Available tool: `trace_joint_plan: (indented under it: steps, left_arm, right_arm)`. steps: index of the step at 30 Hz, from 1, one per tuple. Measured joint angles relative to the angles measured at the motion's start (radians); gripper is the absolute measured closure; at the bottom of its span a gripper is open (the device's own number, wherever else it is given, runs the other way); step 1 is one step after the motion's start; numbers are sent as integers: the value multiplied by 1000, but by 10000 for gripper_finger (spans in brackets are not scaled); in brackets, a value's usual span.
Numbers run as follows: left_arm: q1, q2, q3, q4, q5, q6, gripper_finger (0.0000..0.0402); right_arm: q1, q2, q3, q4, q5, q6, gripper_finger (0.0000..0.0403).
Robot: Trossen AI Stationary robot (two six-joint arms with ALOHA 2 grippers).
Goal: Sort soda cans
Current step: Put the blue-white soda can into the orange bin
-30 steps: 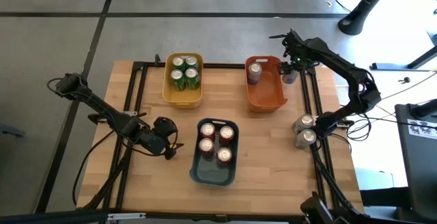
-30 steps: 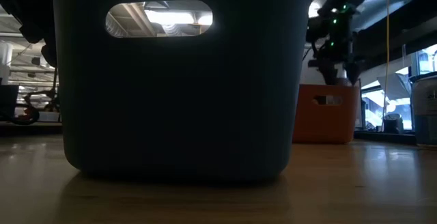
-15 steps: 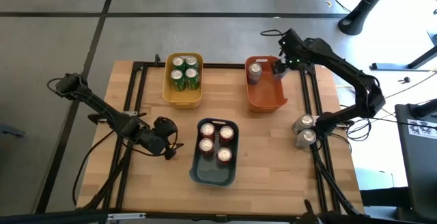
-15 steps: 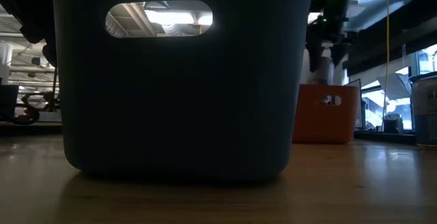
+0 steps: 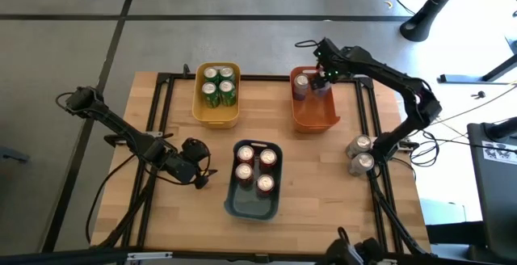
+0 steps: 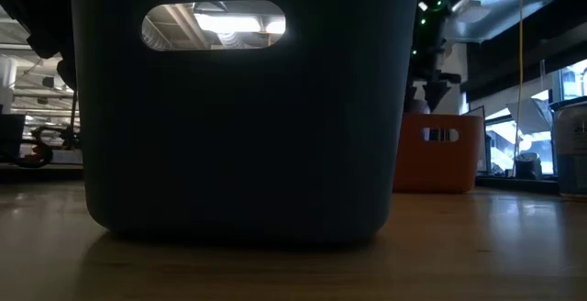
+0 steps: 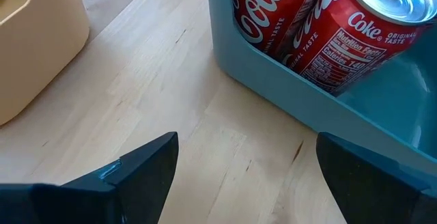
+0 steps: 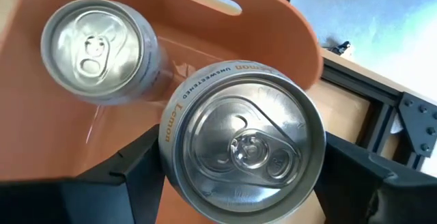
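Note:
My right gripper (image 5: pixel 322 84) hangs over the orange bin (image 5: pixel 317 116), shut on a silver-grey can (image 8: pixel 242 145). A second silver-grey can (image 8: pixel 95 46) stands upright on the bin's floor beside it. Two more silver-grey cans (image 5: pixel 360 153) stand on the table near its right edge. The green cans (image 5: pixel 218 86) fill the yellow bin (image 5: pixel 215 115). Several red cans (image 5: pixel 255 169) stand in the blue bin (image 5: pixel 250 207). My left gripper (image 5: pixel 196 161) waits open, low over the table, left of the blue bin. My right gripper pinches the silver-grey can between its two fingers by the side wall (image 8: pixel 166 138), just below the top rim. The fingers (image 8: pixel 130 173) come from above, pointing down. The can is upright and lifted clear above the inside of the orange bin.
The three bins stand mid-table: yellow far left, orange far right, blue nearer the front. A black frame rail (image 5: pixel 373 119) runs along the table's right side by the loose cans. Bare wood shows between the bins. In the low view the blue bin's wall (image 6: pixel 238 136) blocks most of the scene.
My right gripper has carried the silver-grey can toward the table's left, from beyond the orange bin's right wall to a spot over the bin's inside, close to the can standing there. It has stayed shut on the can. Nothing else has moved.

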Motion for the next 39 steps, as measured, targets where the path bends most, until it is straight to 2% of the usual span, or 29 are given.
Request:
trace_joint_plan:
  steps: [16,26,39]
  left_arm:
    - [0,0,0,0,-4,3,66]
    - [0,0,0,0,-4,0,66]
    - [0,0,0,1,-4,2,66]
  right_arm:
    - [-1,107,-1,71,28,-21,116]
    - [-1,111,-4,81,28,-21,116]
    - [-1,111,-73,129,25,-19,112]
